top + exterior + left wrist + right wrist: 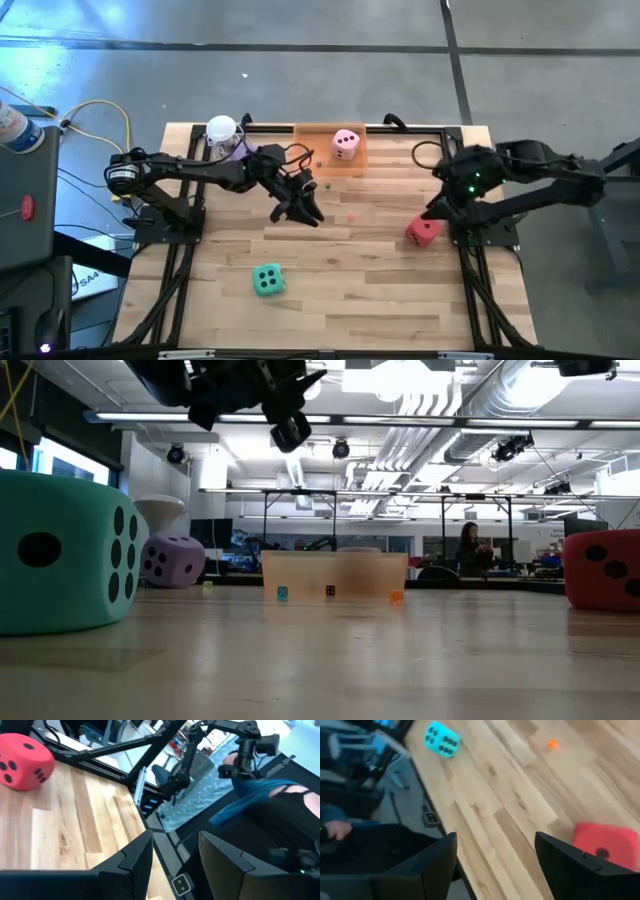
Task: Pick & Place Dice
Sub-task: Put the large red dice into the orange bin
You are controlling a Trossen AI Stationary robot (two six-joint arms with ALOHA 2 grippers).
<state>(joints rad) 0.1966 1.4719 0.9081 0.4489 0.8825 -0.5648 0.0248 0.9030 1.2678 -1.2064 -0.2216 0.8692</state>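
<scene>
The green-teal die [268, 281] [65, 550] [441, 739] rests flat on the table near its front edge. The purple die [241, 150] [172, 560] sits by the white-topped cup [222, 130] at the far left. The pink die [346, 144] lies inside the orange tray [305, 150]. The red die [423, 231] [25, 762] [605, 842] stands on the table at the right. My left gripper [303, 210] [175, 840] hovers open above the table's middle, holding nothing. My right gripper [440, 207] [495, 840] hangs open high above the table, well clear of the red die.
The orange tray [335, 575] stands at the far edge's middle. Tiny coloured bits [351, 213] [396, 597] [552, 743] lie on the wood in front of it. Black frame rails [480, 280] run along both sides. Bare wood spans the middle and the near right. A person [470, 545] stands far back in the room.
</scene>
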